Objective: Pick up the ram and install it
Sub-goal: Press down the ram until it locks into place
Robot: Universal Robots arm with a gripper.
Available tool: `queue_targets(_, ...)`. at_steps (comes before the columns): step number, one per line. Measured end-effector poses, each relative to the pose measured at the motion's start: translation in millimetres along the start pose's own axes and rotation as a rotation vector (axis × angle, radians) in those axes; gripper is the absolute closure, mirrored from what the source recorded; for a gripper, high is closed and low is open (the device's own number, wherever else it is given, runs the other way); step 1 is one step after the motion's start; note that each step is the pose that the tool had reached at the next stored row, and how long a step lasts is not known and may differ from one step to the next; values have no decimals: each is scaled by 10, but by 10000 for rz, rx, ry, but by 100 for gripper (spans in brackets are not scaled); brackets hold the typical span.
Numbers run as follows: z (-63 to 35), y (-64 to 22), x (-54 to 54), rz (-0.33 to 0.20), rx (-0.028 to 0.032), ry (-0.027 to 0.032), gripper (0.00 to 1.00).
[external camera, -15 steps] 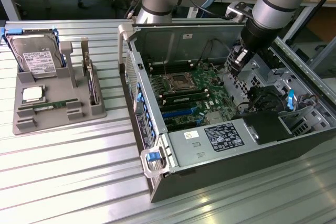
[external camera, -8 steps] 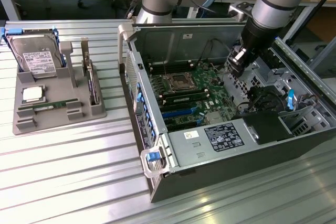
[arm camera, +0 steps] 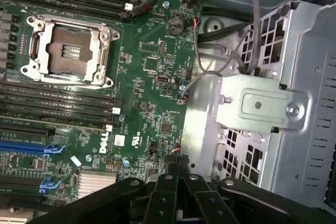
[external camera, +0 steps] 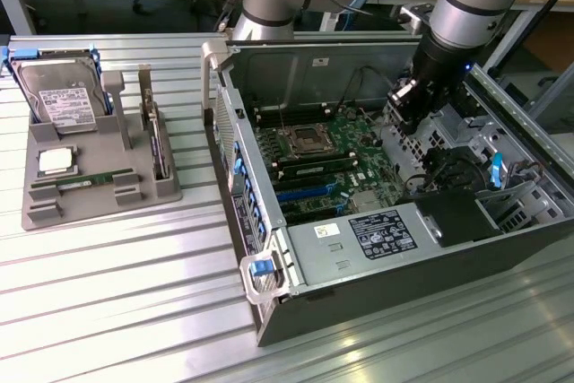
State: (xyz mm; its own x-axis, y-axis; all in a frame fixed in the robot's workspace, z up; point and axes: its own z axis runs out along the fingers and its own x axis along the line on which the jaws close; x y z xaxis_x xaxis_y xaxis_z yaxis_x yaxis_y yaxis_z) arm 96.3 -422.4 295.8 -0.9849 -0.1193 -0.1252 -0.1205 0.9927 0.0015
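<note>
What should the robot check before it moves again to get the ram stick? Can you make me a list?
1. Gripper empty: ok, shut with nothing in it.
2. Ram waiting in the grey tray: ok, lying flat, untouched.
3. Gripper near the ram: not ok, it hangs over the open computer case, far from the tray.
4. Memory slots beside the processor socket free: ok, all but one look empty.
5. Loose cables out of the way: cannot tell.
</note>
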Motion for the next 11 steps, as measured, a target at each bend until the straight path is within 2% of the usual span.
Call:
queue_targets(3, 0, 0, 0, 1129, 148, -1, 89)
queue_targets(5, 0, 0, 0, 1658, 215, -2, 89)
queue_targets(11, 0, 0, 0, 1659, 216, -2, 89)
